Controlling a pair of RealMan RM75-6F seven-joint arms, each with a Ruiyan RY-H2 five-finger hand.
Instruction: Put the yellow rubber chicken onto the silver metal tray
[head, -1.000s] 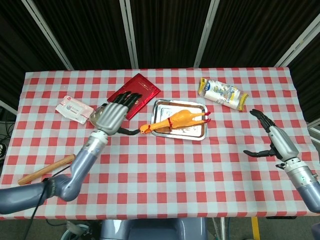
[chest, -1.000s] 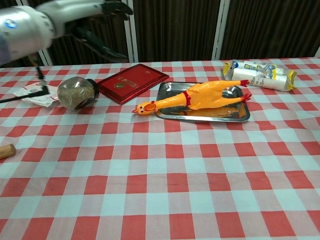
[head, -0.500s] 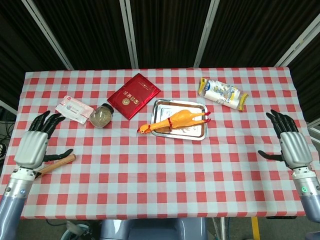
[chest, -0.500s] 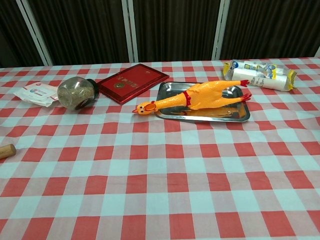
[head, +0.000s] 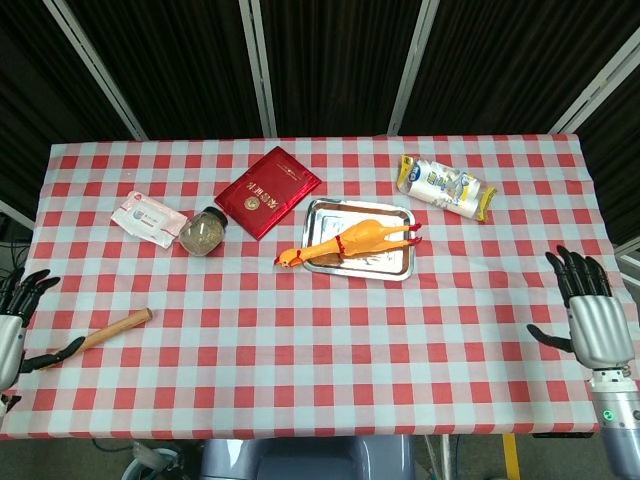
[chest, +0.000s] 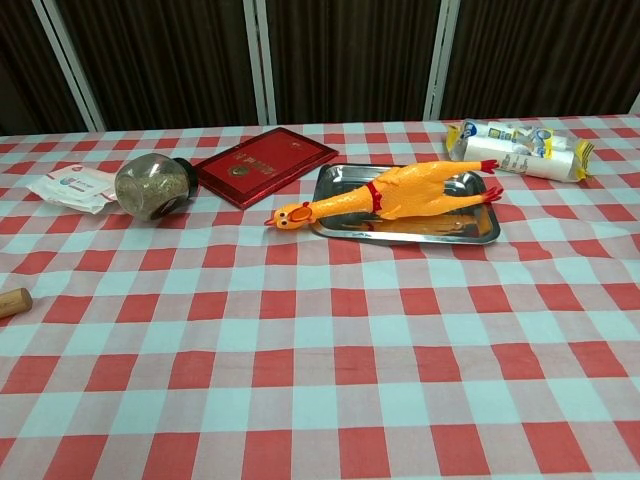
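Note:
The yellow rubber chicken (head: 350, 242) (chest: 395, 193) lies across the silver metal tray (head: 388, 264) (chest: 470, 232), its head and neck poking over the tray's left rim onto the cloth. At the table's far left edge my left hand (head: 12, 320) is open, fingers spread, holding nothing. My right hand (head: 590, 312) is at the far right edge, fingers spread and empty. Both hands are far from the chicken and neither shows in the chest view.
A red booklet (head: 267, 190) and a round glass jar (head: 203, 232) lie left of the tray. A white packet (head: 147, 218) is further left, a wooden stick (head: 112, 328) near the left hand. A plastic-wrapped pack (head: 445, 186) sits behind the tray on the right.
My left hand has drawn back from near the jar and chicken to the table's left edge. The right hand has slid back toward the right front corner. The chicken has not moved.

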